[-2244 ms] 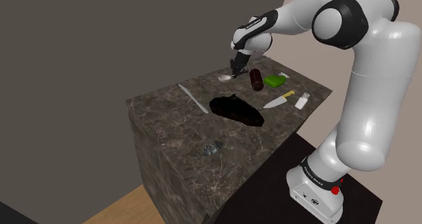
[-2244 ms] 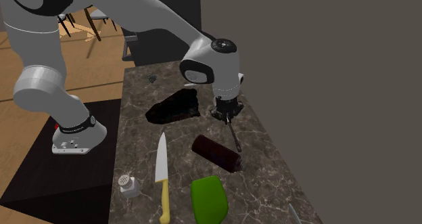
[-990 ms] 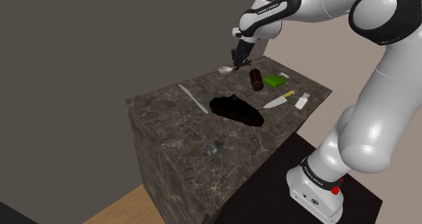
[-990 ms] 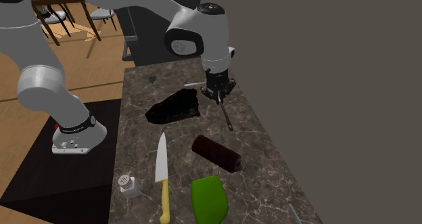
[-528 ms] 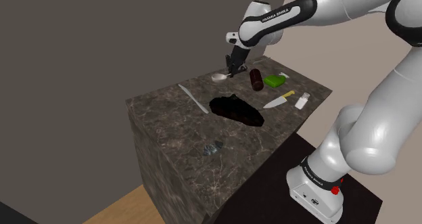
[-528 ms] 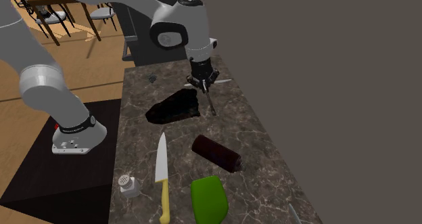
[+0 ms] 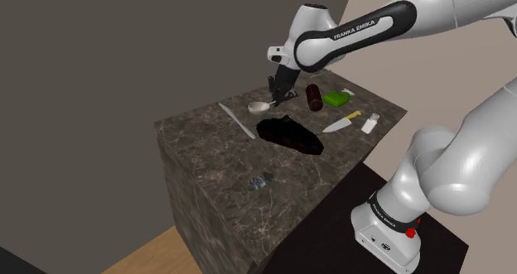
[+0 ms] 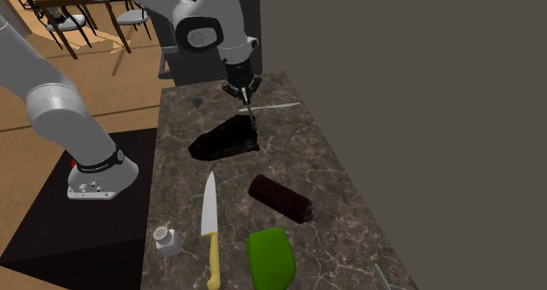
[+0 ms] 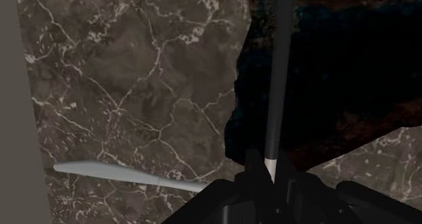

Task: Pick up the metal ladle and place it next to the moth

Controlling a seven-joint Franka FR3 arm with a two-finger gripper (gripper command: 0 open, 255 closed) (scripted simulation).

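My gripper (image 7: 280, 85) is shut on the handle end of the ladle (image 7: 258, 107), whose pale bowl hangs just above the counter's back edge. In the second exterior view the gripper (image 8: 241, 90) holds the ladle (image 8: 248, 119) pointing down over the far end of a black patch (image 8: 226, 139). In the wrist view the thin grey ladle handle (image 9: 278, 74) runs straight out from between the gripper's (image 9: 270, 174) closed fingers. The moth (image 7: 262, 180), a small grey shape, lies near the counter's front edge, far from the gripper; it also shows as the moth (image 8: 199, 102) at the counter's far corner.
On the dark marble counter (image 7: 207, 161) lie a long grey utensil (image 7: 236, 120), a black patch (image 7: 290, 134), a dark brown cylinder (image 7: 313, 97), a green object (image 7: 337, 98), a yellow-handled knife (image 7: 341, 123) and a small shaker (image 7: 370, 123). A grey wall stands behind.
The arm has carried the ladle toward the shoulder view's left, from beside the brown cylinder to the far end of the black patch. The grip stayed shut.
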